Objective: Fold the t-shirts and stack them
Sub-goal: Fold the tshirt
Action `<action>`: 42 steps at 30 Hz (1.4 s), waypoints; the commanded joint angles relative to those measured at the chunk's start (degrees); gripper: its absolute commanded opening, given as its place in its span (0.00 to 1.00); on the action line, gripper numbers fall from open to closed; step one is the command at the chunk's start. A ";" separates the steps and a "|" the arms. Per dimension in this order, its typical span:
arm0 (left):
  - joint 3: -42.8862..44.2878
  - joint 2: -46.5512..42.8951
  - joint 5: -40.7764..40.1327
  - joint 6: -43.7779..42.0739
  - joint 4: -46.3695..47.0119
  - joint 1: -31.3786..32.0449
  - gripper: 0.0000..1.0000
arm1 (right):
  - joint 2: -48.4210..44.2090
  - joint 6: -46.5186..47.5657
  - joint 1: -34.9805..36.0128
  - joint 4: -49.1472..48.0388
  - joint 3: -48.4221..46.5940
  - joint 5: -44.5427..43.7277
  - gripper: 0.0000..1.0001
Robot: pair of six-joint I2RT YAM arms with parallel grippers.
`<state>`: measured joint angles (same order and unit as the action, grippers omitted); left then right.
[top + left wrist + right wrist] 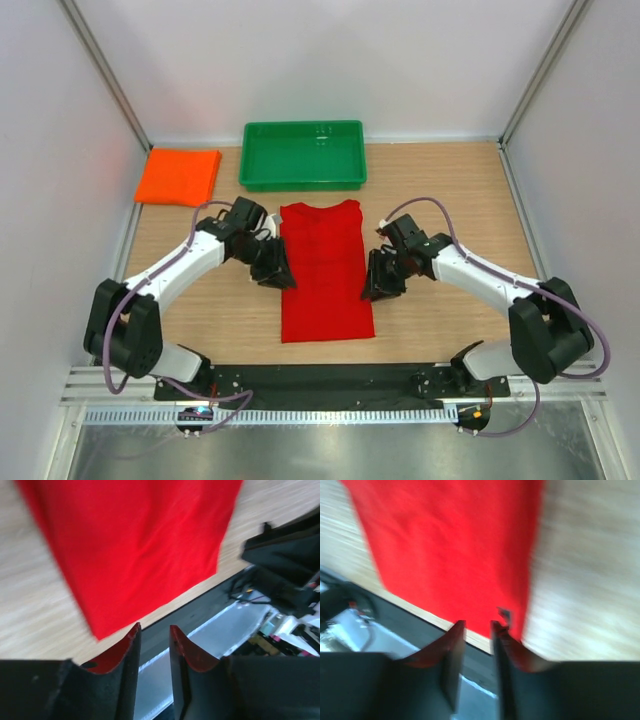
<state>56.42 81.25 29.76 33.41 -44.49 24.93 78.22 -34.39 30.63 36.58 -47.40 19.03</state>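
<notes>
The red t-shirt [325,270] lies flat at the table's centre, folded into a long strip with its sleeves tucked in and its neck toward the back. It also shows in the left wrist view [140,545] and the right wrist view [455,545]. The orange t-shirt [178,177] lies folded at the back left. My left gripper [278,272] hovers at the red shirt's left edge; its jaws [155,626] stand slightly apart and empty. My right gripper [378,285] hovers at the right edge, also narrowly open [478,622] and empty.
A green plastic tray [303,183] stands at the back centre, just behind the red shirt's neck. White walls enclose the wooden table [450,190] on three sides. A black mounting rail [330,378] runs along the near edge.
</notes>
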 commanded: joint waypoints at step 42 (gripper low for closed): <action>12.66 19.65 1.52 -1.85 12.85 -4.62 0.31 | 22.51 6.98 -15.26 -10.81 -20.11 19.20 0.08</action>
<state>67.37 103.31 31.70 34.28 -28.29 21.30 104.38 -27.16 14.15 23.09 -65.73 38.11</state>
